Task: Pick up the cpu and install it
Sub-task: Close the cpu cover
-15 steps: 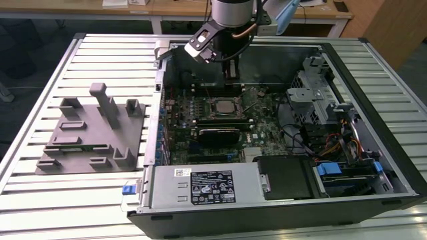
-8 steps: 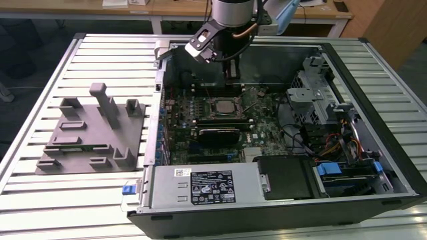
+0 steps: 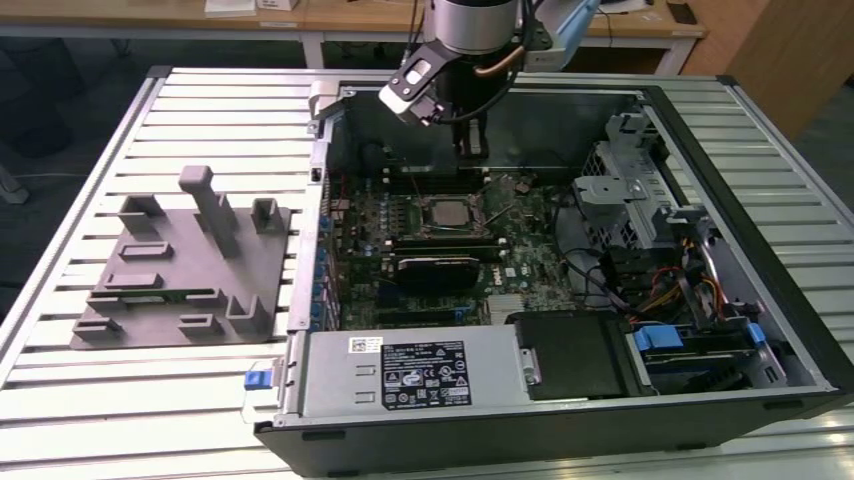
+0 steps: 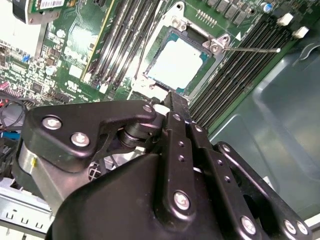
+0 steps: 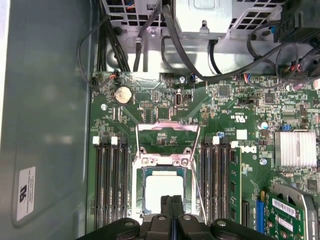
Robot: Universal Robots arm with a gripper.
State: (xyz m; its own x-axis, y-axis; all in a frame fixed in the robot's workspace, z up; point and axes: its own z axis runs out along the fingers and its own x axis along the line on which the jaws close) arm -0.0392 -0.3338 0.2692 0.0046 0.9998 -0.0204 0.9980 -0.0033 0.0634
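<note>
A: What is found beneath everything?
B: A slatted metal table (image 3: 80, 400), evenly lit, is set over a dark floor (image 3: 74, 80).
A: And what is seen behind it?
B: Pale wooden desks (image 3: 347, 18) on white legs are ranged along the back; a wooden panel (image 3: 787, 50) is seen at the exterior view's right.

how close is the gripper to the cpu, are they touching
Apart. In the exterior view the gripper ends short of the cpu, with a strip of board showing between its tips and the chip.
</note>
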